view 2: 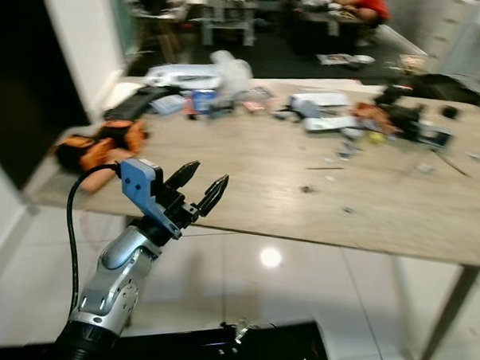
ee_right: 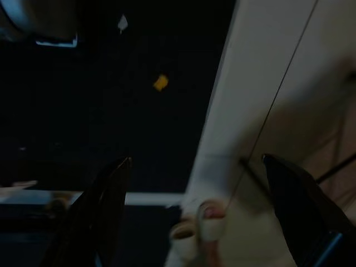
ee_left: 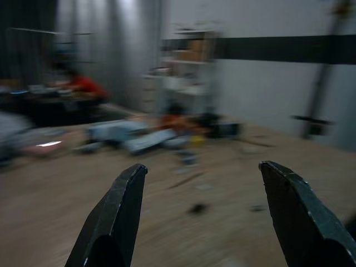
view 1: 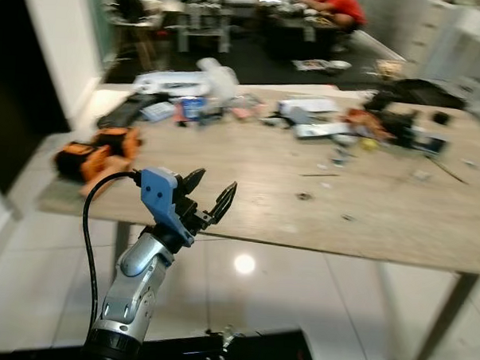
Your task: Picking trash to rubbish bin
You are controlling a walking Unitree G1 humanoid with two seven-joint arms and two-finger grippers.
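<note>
A long wooden table (view 1: 254, 224) is strewn with clutter: small dark scraps (view 1: 304, 196) near the middle, a crumpled white plastic piece (view 1: 217, 75) and a blue can (view 1: 193, 108) at the far left, papers and dark items (view 1: 386, 126) at the far right. My left gripper (view 1: 216, 180) is raised in front of the table's near edge, open, with nothing between its fingers (ee_left: 119, 214). In the dim right wrist view, my right gripper (ee_right: 196, 159) is open and empty, over dark ground and pale floor tiles.
An orange and black bundle (view 1: 94, 154) lies on the table's left end. Glossy white floor tiles (view 1: 243, 300) run under the table. Behind it are more cluttered tables and a person in red (view 1: 339, 7). White shelving (view 1: 461, 38) stands at the far right.
</note>
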